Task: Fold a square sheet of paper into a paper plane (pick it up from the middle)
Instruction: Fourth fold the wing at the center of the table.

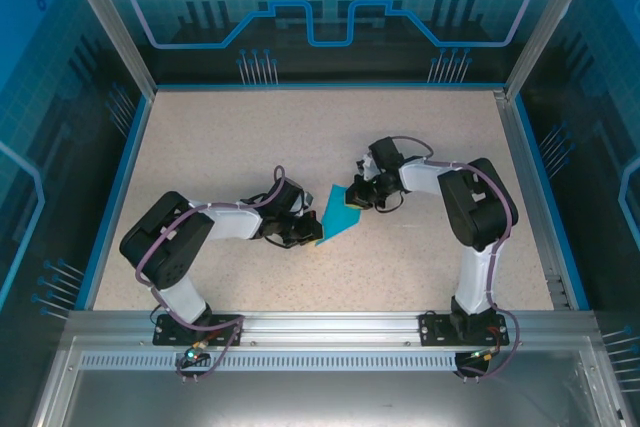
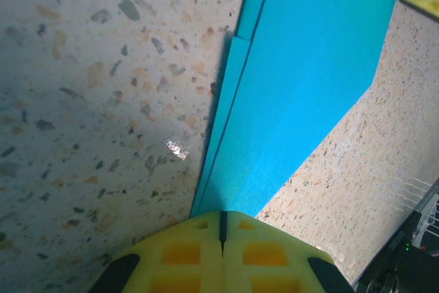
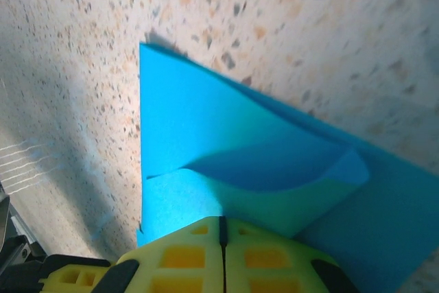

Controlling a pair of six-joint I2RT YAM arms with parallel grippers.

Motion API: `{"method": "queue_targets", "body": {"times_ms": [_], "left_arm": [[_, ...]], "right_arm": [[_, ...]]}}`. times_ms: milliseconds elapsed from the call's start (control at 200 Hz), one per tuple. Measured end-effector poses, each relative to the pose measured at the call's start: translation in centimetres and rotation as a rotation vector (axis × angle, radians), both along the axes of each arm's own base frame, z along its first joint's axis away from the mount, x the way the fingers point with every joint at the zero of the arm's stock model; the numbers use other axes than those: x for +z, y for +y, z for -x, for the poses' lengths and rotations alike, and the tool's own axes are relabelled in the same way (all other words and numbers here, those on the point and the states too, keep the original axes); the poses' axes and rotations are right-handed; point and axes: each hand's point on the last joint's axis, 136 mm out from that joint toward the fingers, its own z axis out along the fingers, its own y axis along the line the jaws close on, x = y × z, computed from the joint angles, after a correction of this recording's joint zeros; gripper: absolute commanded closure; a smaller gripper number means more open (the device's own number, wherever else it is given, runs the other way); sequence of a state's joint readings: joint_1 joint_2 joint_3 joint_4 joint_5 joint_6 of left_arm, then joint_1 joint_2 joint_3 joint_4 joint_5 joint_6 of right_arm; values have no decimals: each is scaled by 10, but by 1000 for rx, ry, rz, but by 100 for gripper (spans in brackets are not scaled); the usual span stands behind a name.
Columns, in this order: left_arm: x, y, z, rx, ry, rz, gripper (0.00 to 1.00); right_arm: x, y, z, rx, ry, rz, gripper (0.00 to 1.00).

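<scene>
Yellow left gripper (image 2: 221, 216) & right gripper (image 3: 221, 221) both pinched shut on blue paper (image 1: 338, 212), mid table (image 1: 250, 127) btwn arms. Pull apart too hard = paper could rip or fold goes crooked

Speckled beige table (image 1: 250, 137) is bordered by a blue rim (image 1: 330, 85) and enclosed by blue circuit-print panels (image 1: 330, 7) and aluminium posts (image 1: 105, 17); a metal rail (image 1: 320, 325) is fixed along its near edge.

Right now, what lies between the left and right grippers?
In the top view, the partly folded teal-blue paper sheet spans from left gripper to right gripper.
</scene>
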State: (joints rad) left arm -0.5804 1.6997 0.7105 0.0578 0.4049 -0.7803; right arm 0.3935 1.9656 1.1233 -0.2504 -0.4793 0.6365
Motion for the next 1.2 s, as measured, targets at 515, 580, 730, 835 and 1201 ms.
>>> {"method": "queue_targets", "body": {"times_ms": [515,580,730,835,1201], "left_arm": [[16,-5,-1,-11,8,29,86],[27,-11,-8,-14,-19,52,85],[47,-24,-28,-13,-88,98,86],[50,-29,-38,-8,-106,102,88],[17,-21,-41,25,-50,14,93]], "right_arm": [[50,3,-5,20,-174,-52,88],[52,0,-2,7,-178,-49,87],[48,-2,1,-9,-167,-45,87],[48,-1,0,-11,-168,-48,87],[19,10,13,26,-101,-26,88]]}}
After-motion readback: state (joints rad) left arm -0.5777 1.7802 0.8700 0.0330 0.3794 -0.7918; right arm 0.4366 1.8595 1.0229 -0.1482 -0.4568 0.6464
